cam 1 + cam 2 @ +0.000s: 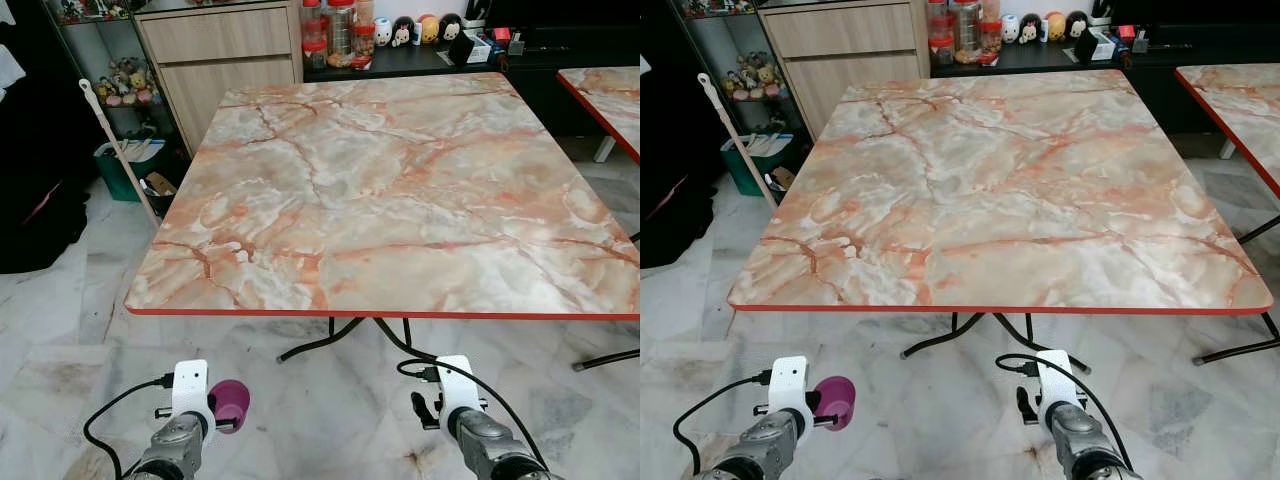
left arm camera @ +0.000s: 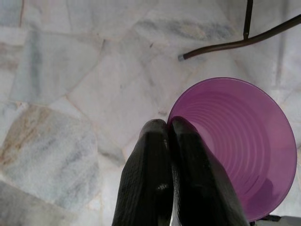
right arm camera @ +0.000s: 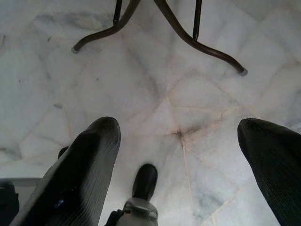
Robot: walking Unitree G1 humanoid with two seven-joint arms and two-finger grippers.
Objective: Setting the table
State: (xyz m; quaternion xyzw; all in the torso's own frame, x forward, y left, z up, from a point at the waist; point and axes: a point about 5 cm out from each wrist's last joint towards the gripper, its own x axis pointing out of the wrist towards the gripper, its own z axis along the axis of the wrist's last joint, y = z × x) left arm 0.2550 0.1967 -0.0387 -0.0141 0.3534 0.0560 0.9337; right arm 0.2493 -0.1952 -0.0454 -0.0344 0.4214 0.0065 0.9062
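so the robot's standing in front of a square desk [image 1: 400, 190] with a marble-look top, peachy orange veins and a thin red edge. it sits on dark curved metal legs [image 3: 188, 37] over a pale marble tile floor [image 1: 300, 420].

left pincer [image 2: 168, 129] is clamped shut on the rim of a purple plastic cup [image 2: 240, 146], 1 finger inside the rim and the other outside, pressed tight together. the cup is held low, down below the near edge of the desk and out over the floor, not touching the desk at all. from the head camera you can see it poking out just beside the white wrist block [image 1: 190, 388] of the left arm, mouth tilted sideways. inside of the cup has ridged rings.

right pincer [image 3: 178, 155] is spread wide, the 2 black fingers [image 3: 89, 165] well apart with just floor tiles between them. it's also low, in front of the desk's near edge, gripping nothing.

behind the desk there's a wooden cabinet [image 1: 215, 60] with drawers, a dark counter with jars [image 1: 335, 35] and some little figurines [image 1: 415, 30]. off to the left is a white stick handle [image 1: 115, 150] leaning near a green bin [image 1: 125, 170]. a 2nd desk [image 1: 605, 100] with the same top pokes in on the far right.
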